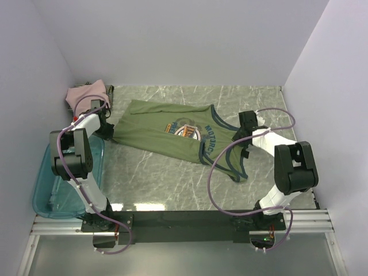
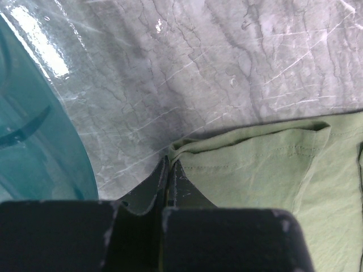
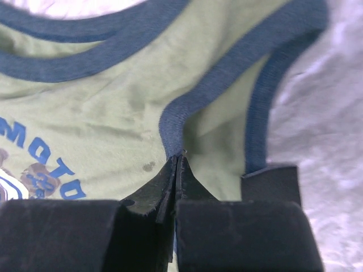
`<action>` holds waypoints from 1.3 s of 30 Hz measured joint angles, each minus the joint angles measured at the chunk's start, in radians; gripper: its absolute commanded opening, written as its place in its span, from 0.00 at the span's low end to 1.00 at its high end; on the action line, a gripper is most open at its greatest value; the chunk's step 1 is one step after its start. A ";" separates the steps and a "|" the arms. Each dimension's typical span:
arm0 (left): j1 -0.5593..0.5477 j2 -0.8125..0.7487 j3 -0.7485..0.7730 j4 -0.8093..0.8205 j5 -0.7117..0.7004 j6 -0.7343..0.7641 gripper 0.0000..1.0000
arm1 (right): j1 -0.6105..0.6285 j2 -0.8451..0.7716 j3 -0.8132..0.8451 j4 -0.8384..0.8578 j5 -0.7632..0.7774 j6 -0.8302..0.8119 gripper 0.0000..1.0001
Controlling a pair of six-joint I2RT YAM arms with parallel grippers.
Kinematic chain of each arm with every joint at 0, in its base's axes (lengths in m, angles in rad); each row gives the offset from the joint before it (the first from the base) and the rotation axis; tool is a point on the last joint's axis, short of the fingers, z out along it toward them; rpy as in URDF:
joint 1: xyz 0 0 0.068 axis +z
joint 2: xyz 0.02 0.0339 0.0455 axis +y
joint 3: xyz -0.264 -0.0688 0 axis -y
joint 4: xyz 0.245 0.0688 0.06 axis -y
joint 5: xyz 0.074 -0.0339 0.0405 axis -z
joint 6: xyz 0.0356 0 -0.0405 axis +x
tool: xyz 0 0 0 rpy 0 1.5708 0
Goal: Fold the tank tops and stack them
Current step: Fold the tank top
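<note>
The olive-green tank top [image 1: 167,133] lies long-axis left to right between both arms; the left gripper [image 2: 169,165] pinches its hem corner [image 2: 180,148], and the right gripper [image 3: 178,156] clamps its navy trim [image 3: 170,122].

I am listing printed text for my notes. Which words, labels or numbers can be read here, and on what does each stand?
"MOTORC…": blue letters on the olive-green tank top, curving around its chest graphic; the end of the word is unclear.
Remaining print in the graphic: too small and blurred to read.
No other text is visible.
</note>
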 measured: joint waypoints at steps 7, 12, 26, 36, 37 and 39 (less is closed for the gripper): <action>0.000 0.001 0.000 -0.005 0.006 0.000 0.01 | -0.048 -0.010 0.010 -0.035 0.006 0.000 0.00; 0.000 0.001 0.000 -0.005 0.011 0.002 0.01 | -0.050 -0.020 0.011 -0.043 -0.006 -0.005 0.31; 0.003 -0.051 -0.041 0.091 0.093 0.060 0.29 | 0.130 -0.307 -0.083 -0.126 -0.008 -0.074 0.49; -0.001 -0.120 -0.041 0.096 0.158 0.061 0.39 | 0.295 -0.230 -0.196 -0.147 -0.076 -0.136 0.49; -0.006 -0.128 -0.041 0.096 0.166 0.061 0.40 | 0.310 -0.229 -0.196 -0.147 -0.077 -0.140 0.49; -0.021 -0.142 -0.041 0.097 0.176 0.062 0.40 | 0.335 -0.228 -0.196 -0.145 -0.076 -0.147 0.49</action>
